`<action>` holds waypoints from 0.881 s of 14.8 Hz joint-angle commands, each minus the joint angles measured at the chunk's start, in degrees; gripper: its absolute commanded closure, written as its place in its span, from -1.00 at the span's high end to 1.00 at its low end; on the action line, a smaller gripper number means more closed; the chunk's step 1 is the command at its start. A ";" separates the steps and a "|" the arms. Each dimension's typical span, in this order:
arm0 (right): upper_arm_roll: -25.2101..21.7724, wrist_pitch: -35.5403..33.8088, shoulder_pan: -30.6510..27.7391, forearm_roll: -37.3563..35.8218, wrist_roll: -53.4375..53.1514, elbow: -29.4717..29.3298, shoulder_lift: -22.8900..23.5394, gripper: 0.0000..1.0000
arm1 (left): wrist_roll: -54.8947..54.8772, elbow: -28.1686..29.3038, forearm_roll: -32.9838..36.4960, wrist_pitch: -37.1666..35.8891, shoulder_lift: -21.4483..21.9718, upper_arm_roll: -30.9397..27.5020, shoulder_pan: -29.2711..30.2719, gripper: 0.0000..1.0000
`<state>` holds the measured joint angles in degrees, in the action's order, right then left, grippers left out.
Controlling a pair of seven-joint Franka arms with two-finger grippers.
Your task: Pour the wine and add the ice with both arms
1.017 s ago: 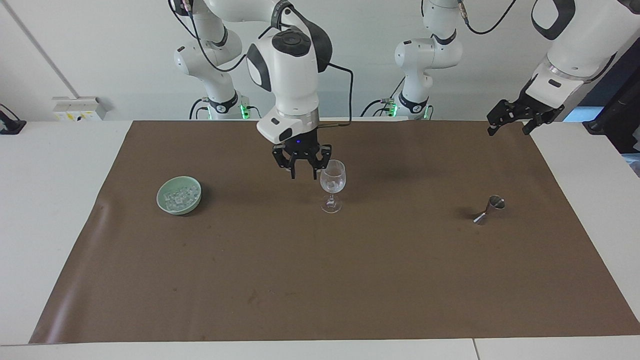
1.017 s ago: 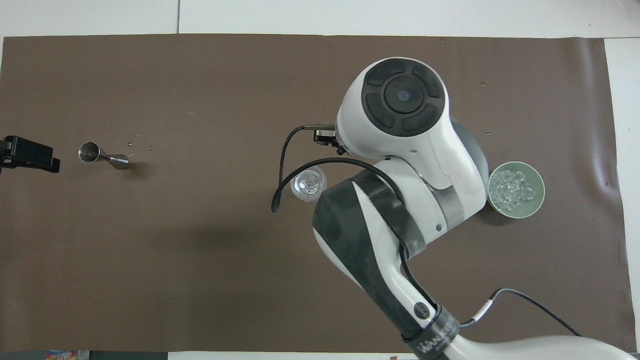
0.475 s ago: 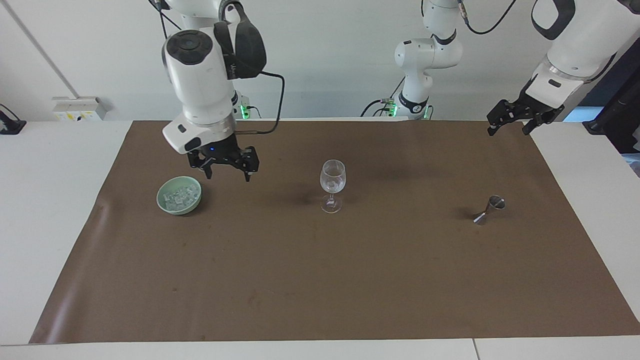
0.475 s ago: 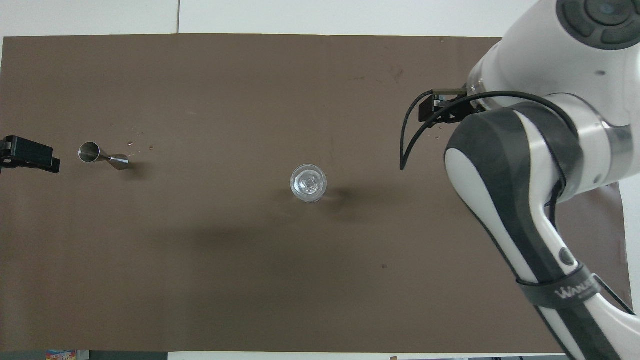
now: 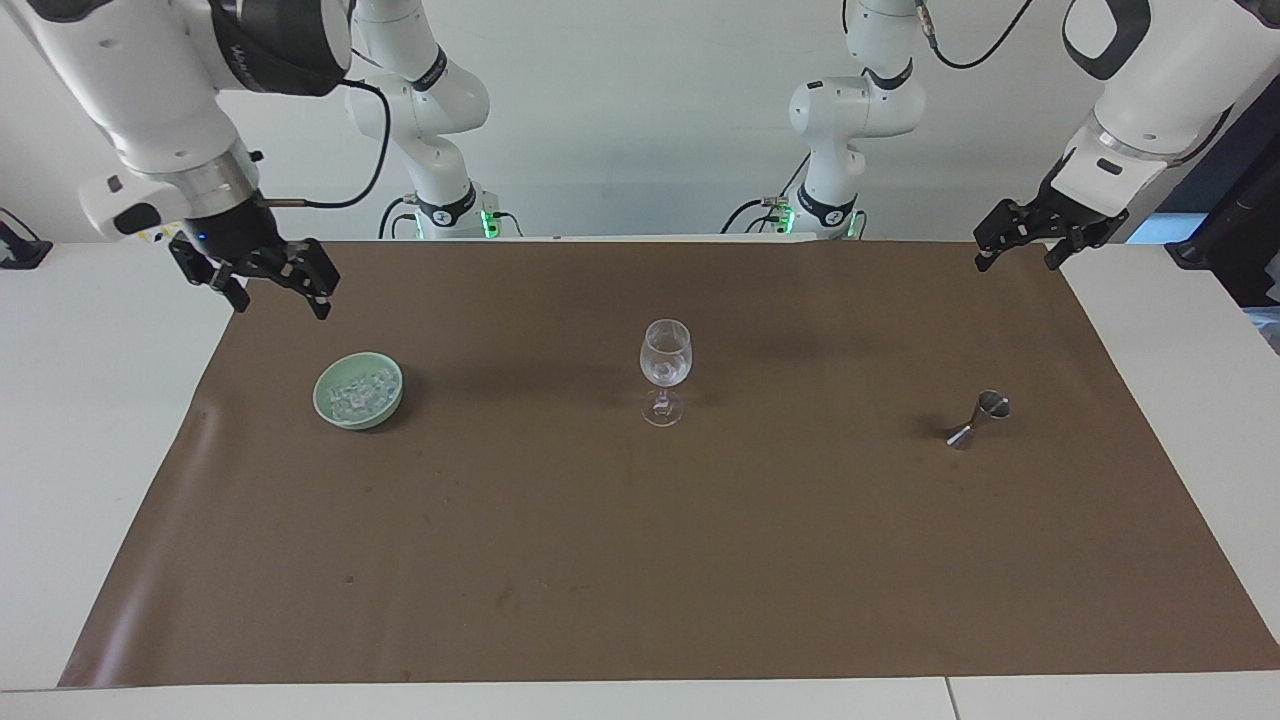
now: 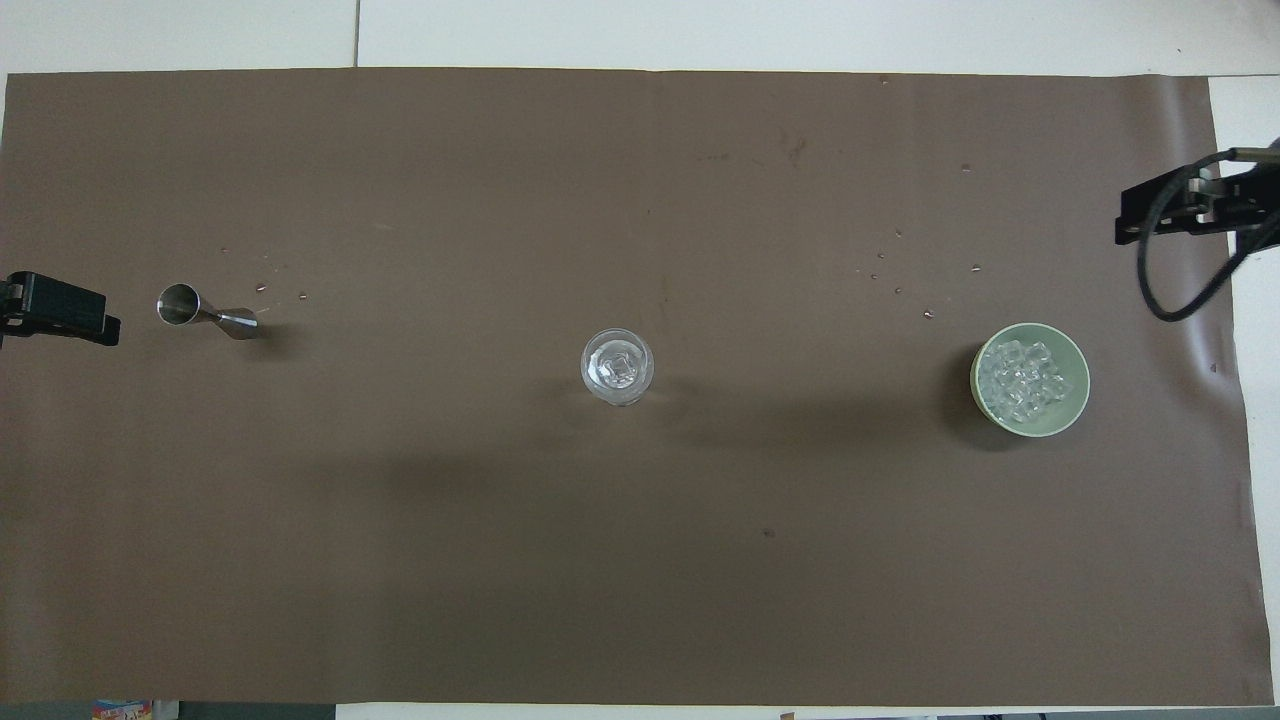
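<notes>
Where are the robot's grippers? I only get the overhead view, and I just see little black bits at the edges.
Observer: The right gripper hangs in the air over the edge of the mat, above the height of the bowl.
Operator: Is it holding any ice?
Observer: No, its fingers are spread apart with nothing between them.
Operator: What about the other one?
Observer: The left gripper hangs open over the mat's left end, well above the metal measuring cup.

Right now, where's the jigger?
The steel jigger stands upright on the brown mat toward the left arm's end, level with the wine glass.
</notes>
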<state>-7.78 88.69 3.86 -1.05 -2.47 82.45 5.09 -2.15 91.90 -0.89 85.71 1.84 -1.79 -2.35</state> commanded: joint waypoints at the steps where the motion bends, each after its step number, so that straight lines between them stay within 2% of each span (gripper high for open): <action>1: 0.84 -4.39 -1.04 -0.01 1.93 -3.25 0.10 1.00 | -0.66 1.00 -0.16 0.68 0.80 0.03 0.24 1.00; 3: 0.66 -1.88 -1.13 0.34 2.64 -0.82 -1.21 1.00 | -0.66 1.08 -0.16 0.68 0.80 0.03 0.24 1.00; 6: -0.13 -0.54 -0.87 -0.10 6.31 7.78 -6.48 1.00 | -0.66 1.08 -0.16 0.68 0.80 0.03 0.24 1.00; 10: -0.22 -2.38 1.32 -2.20 8.62 7.99 -7.55 1.00 | -0.66 1.08 -0.16 0.68 0.80 0.03 0.24 1.00; 13: -0.13 -1.59 0.45 -2.03 8.53 9.13 -7.64 1.00 | -0.66 1.08 -0.16 0.68 0.80 0.03 0.24 1.00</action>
<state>-7.97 85.85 4.90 -2.22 5.12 89.19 -1.39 -2.15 91.90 -0.89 85.71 1.84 -1.79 -2.35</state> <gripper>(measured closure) 0.000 0.000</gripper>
